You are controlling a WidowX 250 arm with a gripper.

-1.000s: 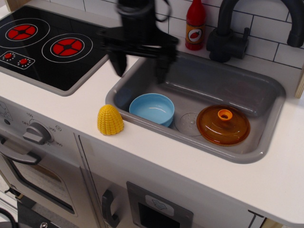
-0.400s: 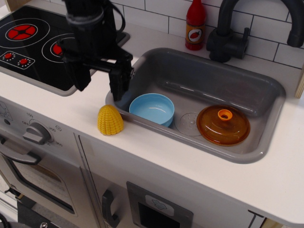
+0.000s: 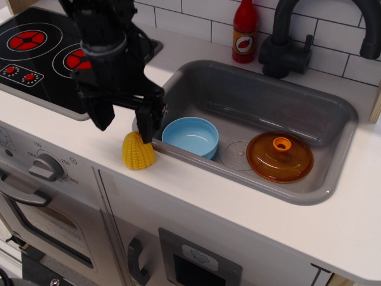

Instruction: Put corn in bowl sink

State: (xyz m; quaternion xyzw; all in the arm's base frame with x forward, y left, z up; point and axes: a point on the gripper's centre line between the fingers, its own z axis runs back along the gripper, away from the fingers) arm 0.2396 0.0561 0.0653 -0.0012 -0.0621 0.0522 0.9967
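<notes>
Corn [image 3: 138,151]: there is one, a yellow ribbed cone standing point-up on the white counter [image 3: 250,208], left of centre in the frame, just outside the near-left corner of the sink [image 3: 333,173]. One light-blue bowl [image 3: 190,136] sits inside the single grey sink at its left end, near the corn but parted from it by the sink's rim. One orange translucent lid [image 3: 280,157] with a knob lies in the sink toward the right, and a round drain [image 3: 236,155] shows between bowl and lid. At the top of the frame stand one red bottle [image 3: 244,30] and one dark faucet [image 3: 286,42]; the hob [image 3: 53,53] in the upper left shows two red rings.

The gripper [image 3: 126,122] hangs over the corn with its two dark fingers spread wide apart, holding nothing. The right finger's tip comes down at the corn's top; whether it touches cannot be told. The left finger hangs clear above the counter.

The arm covers part of the hob and the sink's left rim. The faucet's spout is cut off by the top edge.
</notes>
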